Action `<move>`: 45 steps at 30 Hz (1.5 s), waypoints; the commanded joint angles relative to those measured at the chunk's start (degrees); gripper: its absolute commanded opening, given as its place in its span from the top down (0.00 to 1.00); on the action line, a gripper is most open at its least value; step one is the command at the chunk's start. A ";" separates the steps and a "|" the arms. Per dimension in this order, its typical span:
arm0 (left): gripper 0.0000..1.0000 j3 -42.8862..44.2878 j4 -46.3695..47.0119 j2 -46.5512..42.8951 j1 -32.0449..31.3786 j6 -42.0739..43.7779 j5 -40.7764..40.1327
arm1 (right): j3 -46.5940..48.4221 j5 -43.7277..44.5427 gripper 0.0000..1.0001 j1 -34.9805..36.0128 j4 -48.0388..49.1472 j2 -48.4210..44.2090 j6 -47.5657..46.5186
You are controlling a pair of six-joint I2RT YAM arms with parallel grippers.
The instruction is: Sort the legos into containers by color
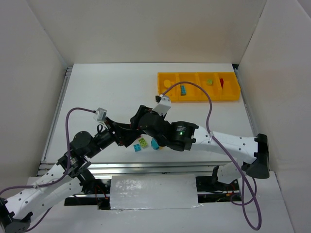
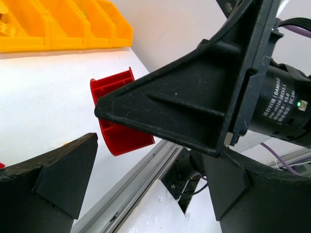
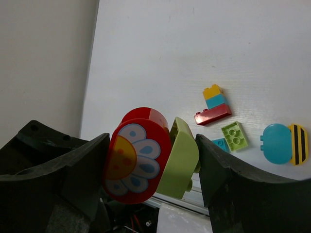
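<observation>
My right gripper (image 3: pixel 153 160) is shut on a red rounded brick with a flower print (image 3: pixel 136 160) and a light green rounded brick (image 3: pixel 182 160), pressed side by side between its fingers and held above the table. My left gripper (image 2: pixel 155 194) is open and empty, close under the right arm; a red brick (image 2: pixel 119 126) shows beyond it, partly hidden by the right gripper's black finger (image 2: pixel 194 97). In the top view both grippers meet mid-table, the left (image 1: pixel 125 136) and the right (image 1: pixel 138 120). The yellow tray (image 1: pixel 167 76) holds a blue (image 1: pixel 183 90), a green (image 1: pixel 210 81) and a red brick (image 1: pixel 221 82).
Loose bricks lie on the table by the near rail: a yellow-blue-red stack (image 3: pixel 214 104), a green brick (image 3: pixel 234 136), a small blue one (image 3: pixel 221 143), a cyan rounded one (image 3: pixel 277 143) and a yellow-black striped one (image 3: pixel 298 144). White walls enclose the table.
</observation>
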 commanded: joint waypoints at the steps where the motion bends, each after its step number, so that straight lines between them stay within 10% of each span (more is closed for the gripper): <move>1: 0.01 -1.09 2.66 -0.91 0.86 0.88 -1.63 | 2.37 5.92 1.00 -0.57 -0.06 -6.52 2.35; 13: 0.01 -1.18 -0.33 -3.72 0.86 5.02 -2.76 | -2.36 -7.08 1.00 -7.97 3.07 -7.67 -0.81; 45: 0.21 1.89 3.80 0.06 0.77 1.50 -4.94 | 3.34 0.65 1.00 -1.19 1.70 -0.99 0.42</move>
